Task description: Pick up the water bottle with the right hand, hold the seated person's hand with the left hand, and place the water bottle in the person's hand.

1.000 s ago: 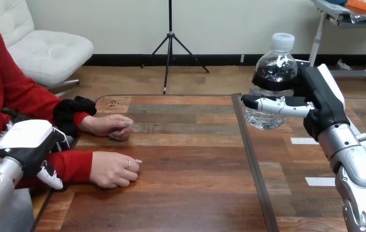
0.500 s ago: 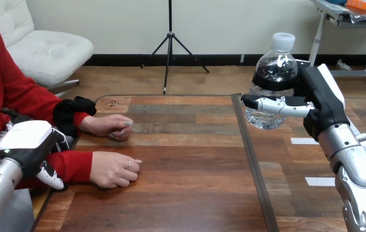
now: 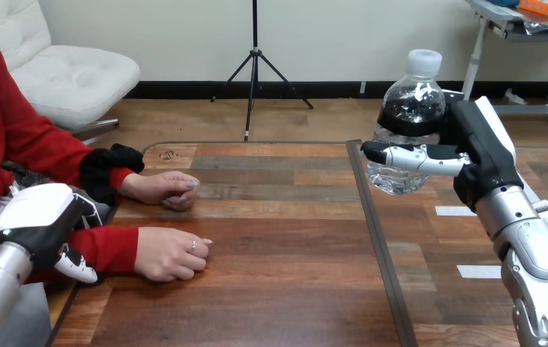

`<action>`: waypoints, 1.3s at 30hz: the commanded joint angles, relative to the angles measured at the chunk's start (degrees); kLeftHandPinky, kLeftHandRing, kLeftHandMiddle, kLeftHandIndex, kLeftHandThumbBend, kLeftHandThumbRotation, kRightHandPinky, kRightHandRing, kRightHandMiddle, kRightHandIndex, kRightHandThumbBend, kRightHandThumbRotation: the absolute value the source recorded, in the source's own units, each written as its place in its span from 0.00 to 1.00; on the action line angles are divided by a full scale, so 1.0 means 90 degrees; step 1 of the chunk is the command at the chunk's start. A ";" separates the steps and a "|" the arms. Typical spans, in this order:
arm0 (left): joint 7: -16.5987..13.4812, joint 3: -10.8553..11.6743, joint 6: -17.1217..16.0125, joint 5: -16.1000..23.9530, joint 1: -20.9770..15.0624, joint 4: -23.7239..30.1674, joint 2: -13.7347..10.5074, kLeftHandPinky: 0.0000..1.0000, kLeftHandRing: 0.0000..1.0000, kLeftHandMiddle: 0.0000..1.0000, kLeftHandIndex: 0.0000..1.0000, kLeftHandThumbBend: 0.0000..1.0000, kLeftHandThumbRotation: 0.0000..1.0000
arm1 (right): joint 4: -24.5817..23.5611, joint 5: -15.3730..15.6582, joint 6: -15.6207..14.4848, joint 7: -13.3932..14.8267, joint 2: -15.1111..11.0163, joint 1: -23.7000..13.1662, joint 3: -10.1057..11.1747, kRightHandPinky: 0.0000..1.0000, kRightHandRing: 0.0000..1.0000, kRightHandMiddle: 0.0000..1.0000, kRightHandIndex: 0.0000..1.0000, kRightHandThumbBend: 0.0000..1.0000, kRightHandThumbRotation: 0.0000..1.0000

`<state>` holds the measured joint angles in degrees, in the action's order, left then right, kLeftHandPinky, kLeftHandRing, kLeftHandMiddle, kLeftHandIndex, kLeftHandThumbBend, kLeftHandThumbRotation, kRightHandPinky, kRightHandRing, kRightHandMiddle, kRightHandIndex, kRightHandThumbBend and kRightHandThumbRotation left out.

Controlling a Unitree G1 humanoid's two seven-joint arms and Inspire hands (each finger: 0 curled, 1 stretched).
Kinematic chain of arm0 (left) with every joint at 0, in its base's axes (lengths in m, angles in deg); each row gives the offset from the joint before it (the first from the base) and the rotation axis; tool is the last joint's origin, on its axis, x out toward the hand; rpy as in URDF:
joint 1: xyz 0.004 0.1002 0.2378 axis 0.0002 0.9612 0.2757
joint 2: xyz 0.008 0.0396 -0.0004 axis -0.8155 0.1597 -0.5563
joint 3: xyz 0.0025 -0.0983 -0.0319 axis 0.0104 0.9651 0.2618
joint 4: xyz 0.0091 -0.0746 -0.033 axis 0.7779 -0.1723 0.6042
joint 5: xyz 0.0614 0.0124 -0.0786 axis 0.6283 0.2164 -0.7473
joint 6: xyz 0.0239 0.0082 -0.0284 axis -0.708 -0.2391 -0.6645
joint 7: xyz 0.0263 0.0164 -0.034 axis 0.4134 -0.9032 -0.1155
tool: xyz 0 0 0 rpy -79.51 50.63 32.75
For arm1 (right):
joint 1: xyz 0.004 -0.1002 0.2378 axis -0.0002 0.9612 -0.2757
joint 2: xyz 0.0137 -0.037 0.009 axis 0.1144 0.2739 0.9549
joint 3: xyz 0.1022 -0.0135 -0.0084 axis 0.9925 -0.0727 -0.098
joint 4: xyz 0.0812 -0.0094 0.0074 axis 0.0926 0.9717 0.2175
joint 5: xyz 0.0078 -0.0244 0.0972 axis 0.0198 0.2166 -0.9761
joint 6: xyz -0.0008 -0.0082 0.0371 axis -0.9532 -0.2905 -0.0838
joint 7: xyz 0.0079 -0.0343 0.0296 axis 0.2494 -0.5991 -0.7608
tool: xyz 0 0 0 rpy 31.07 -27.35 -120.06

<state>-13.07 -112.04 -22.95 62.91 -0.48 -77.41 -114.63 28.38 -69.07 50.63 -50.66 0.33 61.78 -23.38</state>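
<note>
Your right hand (image 3: 473,148) sits at the upper right of the frame, wrapped round the water bottle (image 3: 416,90): the thumb lies across the front of the bottle and the other fingers curl round its far side, so the grip looks secure. The bottle appears clear of the surface (image 3: 278,282), well apart from the person. Its long axis runs straight up and down, with the white cap (image 3: 424,61) at the top and the base towards the surface. That suits a handover, since an upright bottle can be set down into an open palm without turning. At the lower left, your left hand (image 3: 36,217) hangs just beside the red sleeve (image 3: 108,246), behind the person's nearer hand (image 3: 168,253). You cannot tell whether it has hold of anything. That nearer hand rests closed and knuckles-up on the surface, and the person's farther hand (image 3: 163,188) lies above it in the frame. By my reading, the left hand is placed there to take and steady the nearer hand before the bottle comes across.
</note>
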 commanded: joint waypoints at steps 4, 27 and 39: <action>-0.0137 0.0084 -0.0255 -0.0124 -0.0062 0.0068 0.0406 0.36 0.41 0.46 0.47 0.79 0.01 | -0.0049 -0.0100 0.0099 -0.0055 0.0028 -0.0482 0.0027 0.27 0.35 0.45 0.45 0.82 0.00; -0.0459 0.0219 -0.0270 -0.0145 -0.0032 0.0050 0.0503 0.31 0.37 0.43 0.43 0.75 0.09 | 0.0685 -0.0073 0.0488 -0.0301 0.0261 -0.0902 -0.0217 0.27 0.34 0.45 0.45 0.85 0.00; -0.0687 0.0407 -0.0474 -0.0248 0.0024 0.0063 0.0573 0.28 0.34 0.41 0.41 0.74 0.12 | 0.0846 0.0122 0.0454 -0.0196 0.0433 -0.1068 -0.0390 0.28 0.35 0.45 0.45 0.87 0.00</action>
<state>-17.63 -109.87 -24.68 62.84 1.44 -77.72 -112.34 36.46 -68.24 52.62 -53.17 3.23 60.11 -26.55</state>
